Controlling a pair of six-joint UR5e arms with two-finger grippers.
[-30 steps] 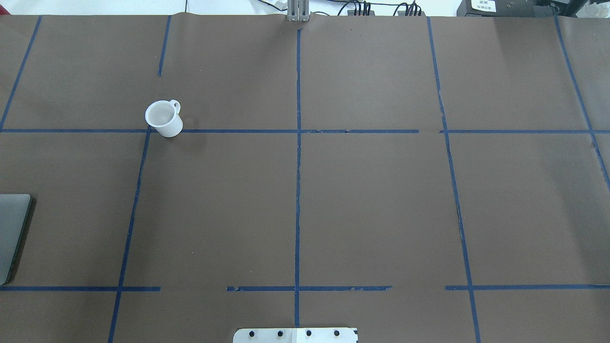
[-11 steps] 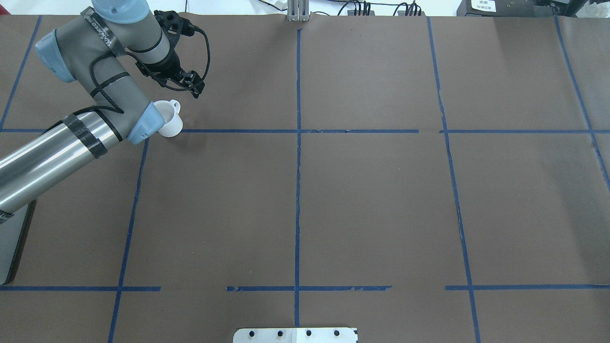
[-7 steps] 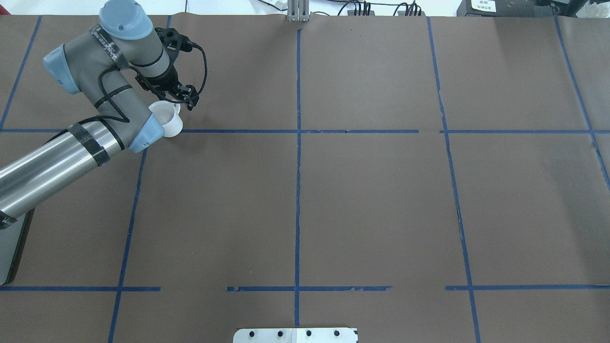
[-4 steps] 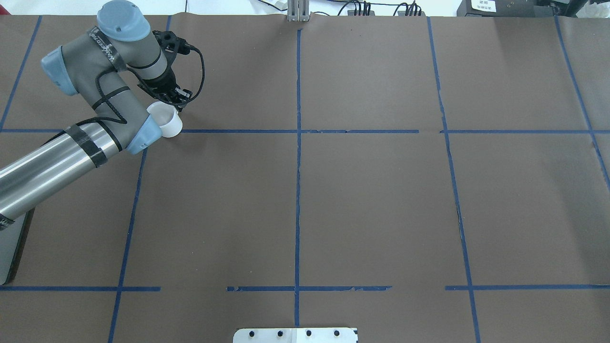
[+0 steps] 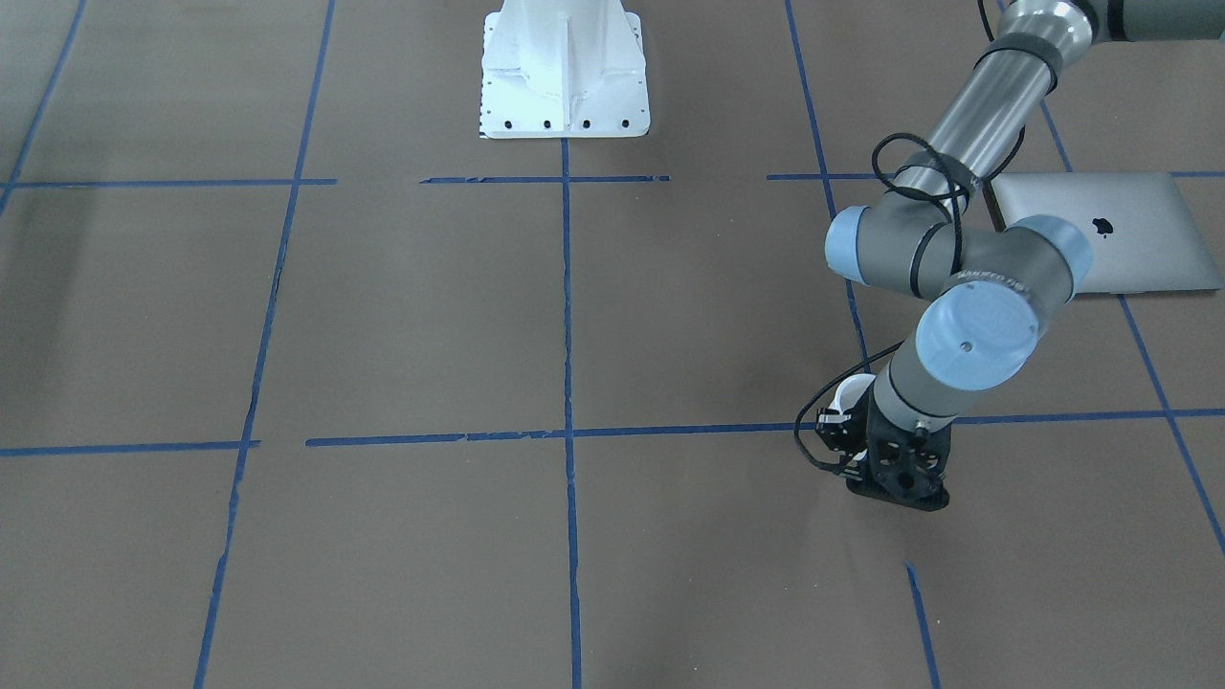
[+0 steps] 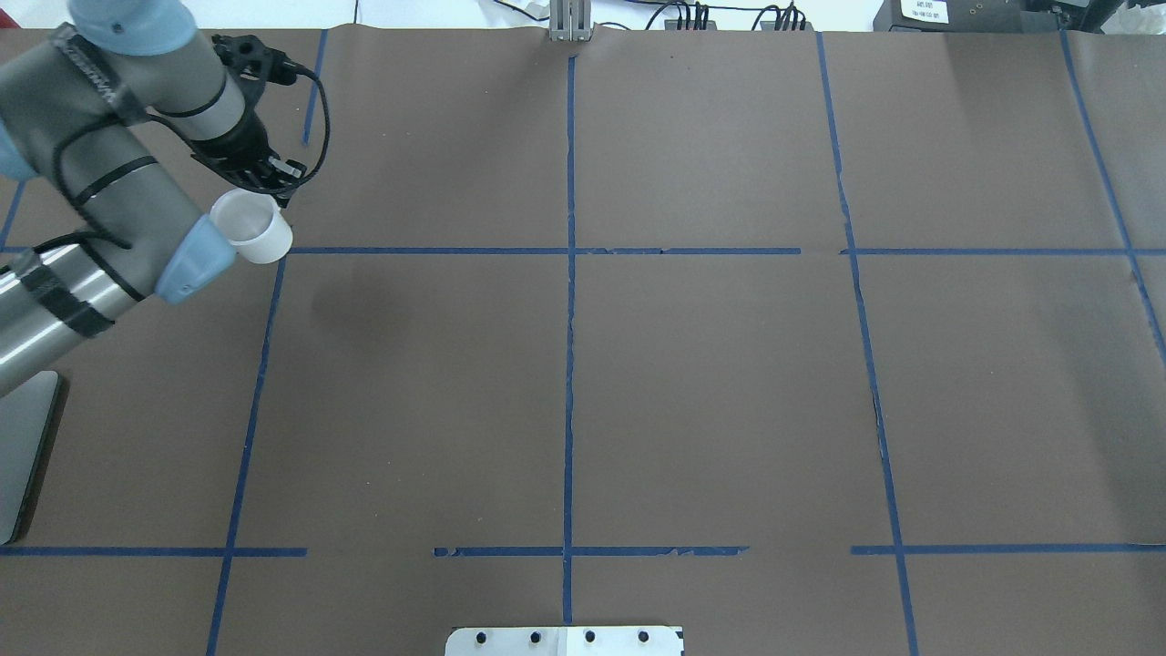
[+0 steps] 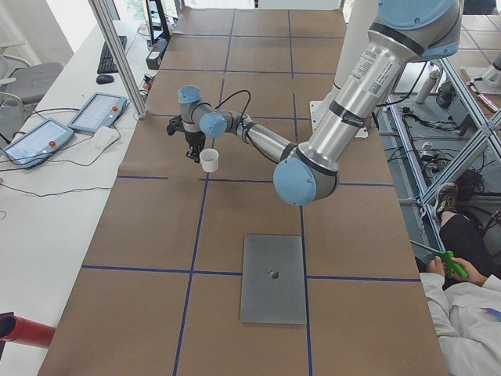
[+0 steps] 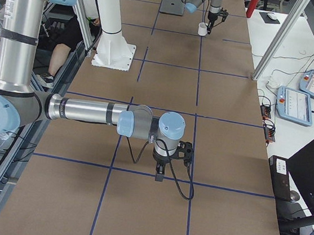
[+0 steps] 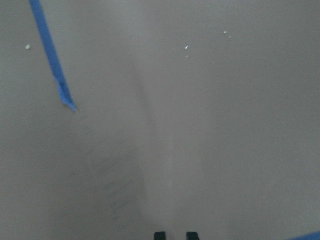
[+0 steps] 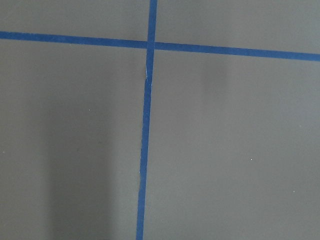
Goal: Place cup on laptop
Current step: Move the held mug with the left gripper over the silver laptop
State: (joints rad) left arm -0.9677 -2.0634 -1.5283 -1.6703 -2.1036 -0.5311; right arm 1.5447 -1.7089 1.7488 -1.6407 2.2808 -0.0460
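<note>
Apple logo (image 5: pixel 1102 227) on laptop (image 5: pixel 1153 256) lid; arm lettering (image 5: pixel 991 278) seems illegible

My left hand (image 6: pixel 276 187) is black, on a grey and pale-blue arm (image 6: pixel 127 196). The cup (image 6: pixel 252 230) in it is white. The bench (image 6: pixel 710 383) below is brown, gridded with blue tape (image 6: pixel 569 364). The laptop (image 5: pixel 1148 254) is silver-grey.

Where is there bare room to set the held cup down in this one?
The laptop has its whole lid bare; the brown paper on either side of it is bare too. Crowded only farther out, where the left gripper holds the cup.
</note>
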